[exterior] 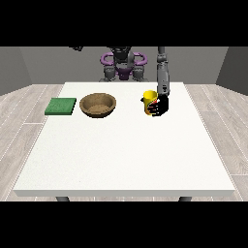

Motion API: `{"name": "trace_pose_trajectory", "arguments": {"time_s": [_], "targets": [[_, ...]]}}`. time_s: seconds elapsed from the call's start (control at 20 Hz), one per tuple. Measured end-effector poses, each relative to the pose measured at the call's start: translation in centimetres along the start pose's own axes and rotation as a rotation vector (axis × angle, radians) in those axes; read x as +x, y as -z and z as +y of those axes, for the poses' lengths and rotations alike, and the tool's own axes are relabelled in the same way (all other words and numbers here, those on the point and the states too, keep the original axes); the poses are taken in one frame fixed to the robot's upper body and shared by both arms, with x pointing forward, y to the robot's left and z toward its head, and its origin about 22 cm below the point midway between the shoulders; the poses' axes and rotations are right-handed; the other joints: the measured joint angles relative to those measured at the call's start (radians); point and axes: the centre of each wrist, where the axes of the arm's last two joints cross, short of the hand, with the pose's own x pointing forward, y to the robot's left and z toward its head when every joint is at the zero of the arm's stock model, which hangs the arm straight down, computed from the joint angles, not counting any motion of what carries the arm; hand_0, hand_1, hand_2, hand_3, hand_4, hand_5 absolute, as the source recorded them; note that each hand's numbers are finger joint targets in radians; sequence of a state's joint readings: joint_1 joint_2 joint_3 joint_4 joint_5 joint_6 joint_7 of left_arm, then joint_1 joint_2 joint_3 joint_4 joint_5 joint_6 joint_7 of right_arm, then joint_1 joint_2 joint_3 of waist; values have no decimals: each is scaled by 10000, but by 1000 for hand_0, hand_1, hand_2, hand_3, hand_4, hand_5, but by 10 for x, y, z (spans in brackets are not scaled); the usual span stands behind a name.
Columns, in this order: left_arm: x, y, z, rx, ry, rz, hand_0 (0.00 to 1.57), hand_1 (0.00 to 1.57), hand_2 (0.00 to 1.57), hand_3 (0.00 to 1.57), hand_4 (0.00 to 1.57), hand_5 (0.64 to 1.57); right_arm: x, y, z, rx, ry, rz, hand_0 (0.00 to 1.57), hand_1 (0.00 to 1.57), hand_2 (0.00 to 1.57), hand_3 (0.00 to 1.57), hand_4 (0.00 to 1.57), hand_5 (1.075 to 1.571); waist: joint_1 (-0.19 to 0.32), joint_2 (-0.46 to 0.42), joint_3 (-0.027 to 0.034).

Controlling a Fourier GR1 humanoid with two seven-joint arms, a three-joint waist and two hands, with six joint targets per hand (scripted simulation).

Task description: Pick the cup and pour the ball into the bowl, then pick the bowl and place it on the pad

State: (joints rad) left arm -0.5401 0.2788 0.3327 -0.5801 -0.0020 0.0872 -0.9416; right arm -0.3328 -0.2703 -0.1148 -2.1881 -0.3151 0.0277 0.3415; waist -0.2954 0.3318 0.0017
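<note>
- Bench [126, 155]: large, white, rectangular; the robot stands behind its far edge, and grey plank floor shows on both sides.
- Cup [149, 101]: yellow, upright, standing on the bench right of centre, towards the far edge. Its contents cannot be made out from this view; no ball is discernible.
- Hand at the view's right [160, 106]: black, at the end of a grey arm reaching down from above. It sits against the cup's right side, with dark fingers curled round the cup's front, closed on it. Whether the cup's base still touches the bench cannot be told.
- Bowl [98, 104]: brown, wooden-looking, round, upright on the bench left of the cup and well apart from it. Its interior appears bare.
- Pad [61, 106]: green, flat, square, lying just left of the bowl, near the bench's left edge. A narrow gap separates pad and bowl.
- Hand at the view's left [76, 48]: only a small dark part shows at the top of the scene, raised well above the bench. Its finger state cannot be told.
</note>
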Motion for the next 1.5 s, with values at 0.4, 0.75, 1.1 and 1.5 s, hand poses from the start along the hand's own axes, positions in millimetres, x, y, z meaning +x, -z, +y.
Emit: {"name": "trace_pose_trajectory", "arguments": {"time_s": [0.4, 0.75, 1.1, 1.5], "targets": [[1, -1, -23, -728, 1660, 240, 1354, 1354, 1571, 1571, 1118, 1499, -17, -7, -31, -523, 172, 1017, 0, 0, 0, 0, 185, 1557, 305, -1171, 2], [26, 41, -68, -1597, 3824, 132, 1405, 1405, 1571, 1571, 1058, 1548, -40, -4, -44, -757, 322, 1732, 0, 0, 0, 0, 256, 1561, 528, -1872, 0], [46, 71, -101, -1594, 6485, -121, 1425, 1425, 1571, 1571, 1010, 1558, -47, 2, -44, -468, 517, 1832, 0, 0, 0, 0, 319, 1563, 198, -1993, -5], [60, 87, -129, -1425, 8869, -837, 1380, 1380, 1571, 1571, 853, 1559, -53, 11, -41, -484, 497, 1740, 0, 0, 0, 0, 338, 1565, 249, -1797, -6]]}}
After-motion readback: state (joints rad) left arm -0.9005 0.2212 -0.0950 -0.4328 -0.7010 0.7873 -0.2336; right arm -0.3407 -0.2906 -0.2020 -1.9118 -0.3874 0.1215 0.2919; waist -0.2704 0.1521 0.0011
